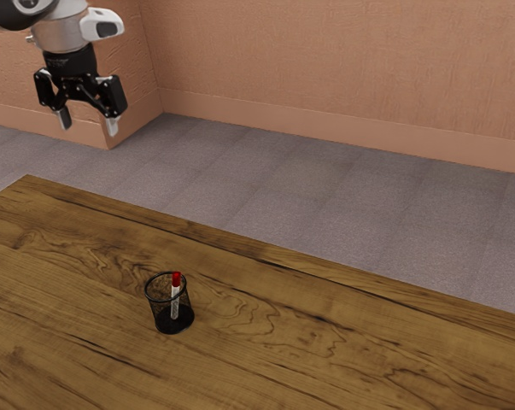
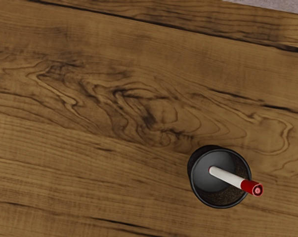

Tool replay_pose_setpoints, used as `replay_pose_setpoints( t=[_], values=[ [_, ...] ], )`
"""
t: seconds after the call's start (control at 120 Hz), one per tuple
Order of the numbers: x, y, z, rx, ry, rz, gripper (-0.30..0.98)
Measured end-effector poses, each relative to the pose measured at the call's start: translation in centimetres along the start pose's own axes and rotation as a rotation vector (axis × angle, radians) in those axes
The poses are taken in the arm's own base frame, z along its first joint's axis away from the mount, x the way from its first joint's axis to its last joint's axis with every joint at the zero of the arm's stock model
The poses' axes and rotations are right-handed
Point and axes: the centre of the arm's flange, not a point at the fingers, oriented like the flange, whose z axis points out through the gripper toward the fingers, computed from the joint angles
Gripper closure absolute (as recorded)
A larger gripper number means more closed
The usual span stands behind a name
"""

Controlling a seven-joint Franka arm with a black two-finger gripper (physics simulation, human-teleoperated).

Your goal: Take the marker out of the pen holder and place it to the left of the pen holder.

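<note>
Red-capped marker (image 1: 174,300) leans in the mesh pen holder (image 1: 162,324), lower left of the exterior view, propped by its side, top exposed for grasping; the hand (image 1: 89,124) hangs upper left, open and empty, presumably for clearance.

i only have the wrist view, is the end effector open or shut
Observer: The end effector is open, with nothing between its fingertips.
Operator: is it down near the pen holder yet
Observer: No, the exterior view has it raised well above the table, clear of the pen holder.
Operator: anything about the marker from the side
Observer: Yes, part of the white barrel of the marker can be seen through the holder's mesh side, below the front of the rim.
</note>
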Motion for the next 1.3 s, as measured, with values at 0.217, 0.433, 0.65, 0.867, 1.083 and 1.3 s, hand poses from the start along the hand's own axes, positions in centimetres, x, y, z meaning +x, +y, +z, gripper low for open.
replay_pose_setpoints(
  t=[0.217, 0.433, 0.65, 0.867, 1.083, 1.3],
  values=[
    [0.1, 2.0, 2.9, 0.002, -0.022, 0.033, 0.00],
    [1.3, 5.9, 12.7, 0.009, -0.046, 0.097, 0.00],
    [4.6, 7.9, 22.1, 0.023, -0.096, 0.090, 0.00],
    [4.0, 8.3, 27.0, 0.009, -0.062, 0.077, 0.00],
    [1.9, 11.2, 29.0, -0.029, -0.020, 0.094, 0.00],
    [1.0, 11.8, 30.1, -0.045, -0.014, 0.083, 0.00]
  ],
)
